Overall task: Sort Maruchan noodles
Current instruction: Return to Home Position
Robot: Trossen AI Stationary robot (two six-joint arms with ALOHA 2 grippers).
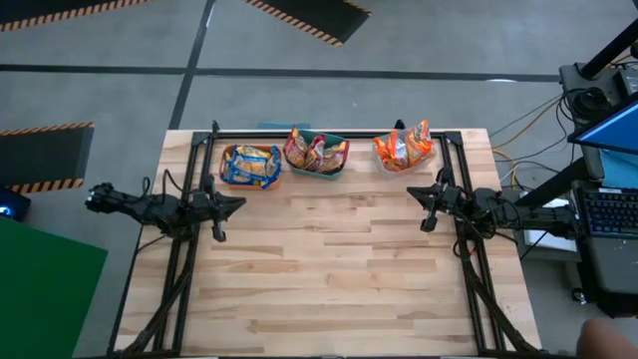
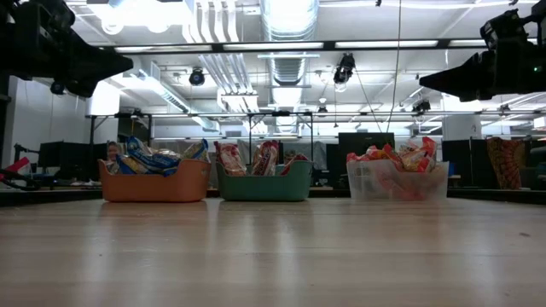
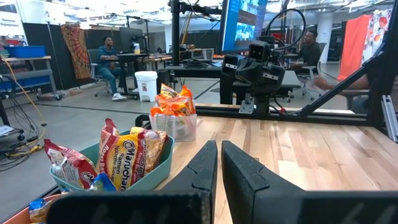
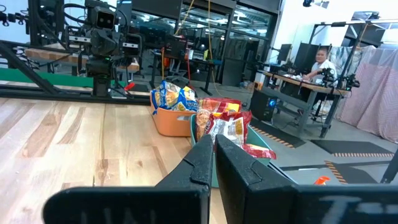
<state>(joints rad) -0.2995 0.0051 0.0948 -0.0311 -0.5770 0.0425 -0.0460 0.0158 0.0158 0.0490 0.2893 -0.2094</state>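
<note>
- Sorted by colour, the noodle packets stand in three bins along the far edge of the worktop (image 1: pixel 329 269). The blue packets (image 1: pixel 249 166) are in the orange bin (image 2: pixel 153 188), the maroon packets (image 1: pixel 315 152) in the green bin (image 2: pixel 263 188), and the orange packets (image 1: pixel 404 149) in the clear bin (image 2: pixel 375 183). No packet shows on the open boards.
- The left gripper (image 1: pixel 237 203) hangs above the worktop's left side, near the orange bin, its fingers together and holding nothing.
- The right gripper (image 1: pixel 413 191) mirrors it on the right side, near the clear bin, fingers likewise together and empty.
- The likeliest upset is that each bin is heaped above its rim. The glossy packets lean loosely on one another, so a knock to a bin wall could slide one out onto the boards or over the far edge.
- Such a knock could come from either arm, since both grippers sit close to the outer bins. A swing toward the far edge while pulling back to rest could clip one.
- A packet falling into the next bin would spoil the sort.
</note>
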